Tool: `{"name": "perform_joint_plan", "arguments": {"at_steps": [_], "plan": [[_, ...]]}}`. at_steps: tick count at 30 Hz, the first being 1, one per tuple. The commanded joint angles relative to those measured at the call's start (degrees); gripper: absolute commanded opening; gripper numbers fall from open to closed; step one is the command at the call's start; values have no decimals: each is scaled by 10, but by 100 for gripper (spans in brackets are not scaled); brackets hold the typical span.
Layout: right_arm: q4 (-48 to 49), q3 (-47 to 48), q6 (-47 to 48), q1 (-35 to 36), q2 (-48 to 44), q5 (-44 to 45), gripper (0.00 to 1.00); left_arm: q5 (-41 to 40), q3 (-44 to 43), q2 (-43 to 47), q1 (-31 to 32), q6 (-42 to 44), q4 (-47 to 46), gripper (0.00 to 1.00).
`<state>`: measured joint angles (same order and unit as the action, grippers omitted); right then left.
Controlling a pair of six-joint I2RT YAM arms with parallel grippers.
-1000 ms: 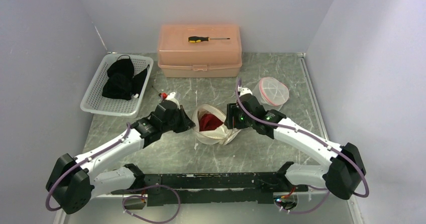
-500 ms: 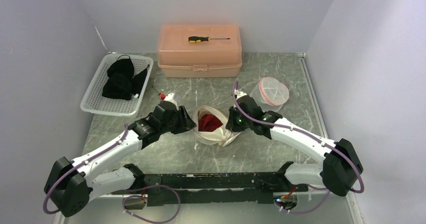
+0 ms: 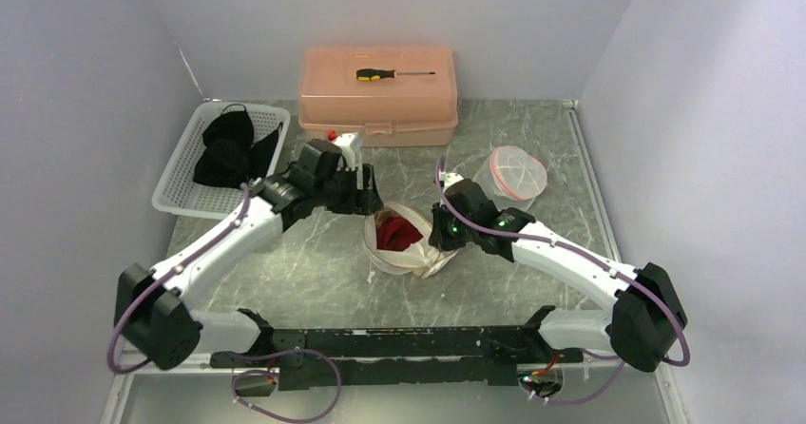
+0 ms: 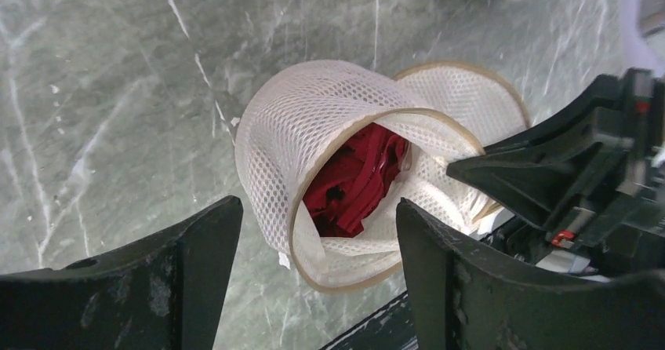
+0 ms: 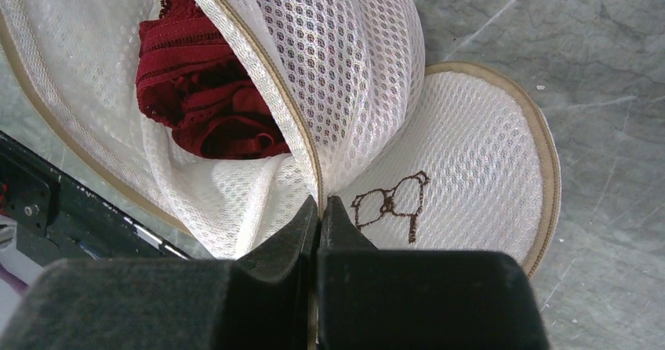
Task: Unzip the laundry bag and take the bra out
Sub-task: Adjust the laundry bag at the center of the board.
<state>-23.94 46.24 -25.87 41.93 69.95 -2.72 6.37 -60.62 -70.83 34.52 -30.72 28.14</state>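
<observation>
On the grey-green marbled table (image 3: pixel 314 281), the largest item was a peach plastic toolbox (image 3: pixel 378 101), which stood at the far edge against the back wall. A white slotted basket (image 3: pixel 181 191) sat at the far left and held black garments (image 3: pixel 228 148).

Near the centre of the table, between the two arms, lay the white mesh laundry bag (image 3: pixel 380 253). It was unzipped, with its mouth gaping upward. Its round lid flap (image 5: pixel 463 169), edged in tan trim and stitched with a brown bra emblem, lay flat on the table on the bag's right side. A smaller round mesh pouch with a pink rim (image 3: pixel 515 172) sat to the far right of the bag, apart from it.

The red bra (image 3: pixel 397 232) was bunched inside the open bag, below the tan rim.

The left gripper (image 4: pixel 317 207) hung above the bag's mouth with its fingers spread wide. It gripped nothing. The right gripper (image 5: pixel 321 209) was closed on the laundry bag, and it pinched the mesh wall at the tan rim on the right side, beside the lid flap.

A yellow-and-black screwdriver (image 3: pixel 393 73) lay on the toolbox lid.
</observation>
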Motion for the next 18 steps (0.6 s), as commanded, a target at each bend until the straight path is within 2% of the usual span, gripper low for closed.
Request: {"name": "perform_joint_plan", "arguments": {"at_steps": [1, 4, 6, 9, 10, 11, 14, 18], "plan": [[-4, 25, 19, -2, -10, -14, 0, 83, -52, -67, -1, 91, 66, 75], [-11, 32, 23, -1, -12, -15, 0, 77, -63, -100, -1, 89, 76, 69], [-19, 39, 27, -1, -15, -12, 0, 58, -62, -108, -1, 80, 81, 61], [-34, 55, 30, -2, -19, -3, 0, 44, -54, -112, -2, 69, 77, 35], [-44, 63, 32, -1, -18, 2, 0, 42, -52, -115, -2, 61, 74, 11], [-51, 75, 34, -1, -16, 7, 0, 44, -56, -117, -2, 57, 77, 4], [-82, 121, 42, -1, -10, 25, 0, 38, -68, -104, -2, 34, 80, 3], [-112, 187, 50, -2, -4, 46, 4, 35, -67, -41, -2, -7, 50, 3]]}}
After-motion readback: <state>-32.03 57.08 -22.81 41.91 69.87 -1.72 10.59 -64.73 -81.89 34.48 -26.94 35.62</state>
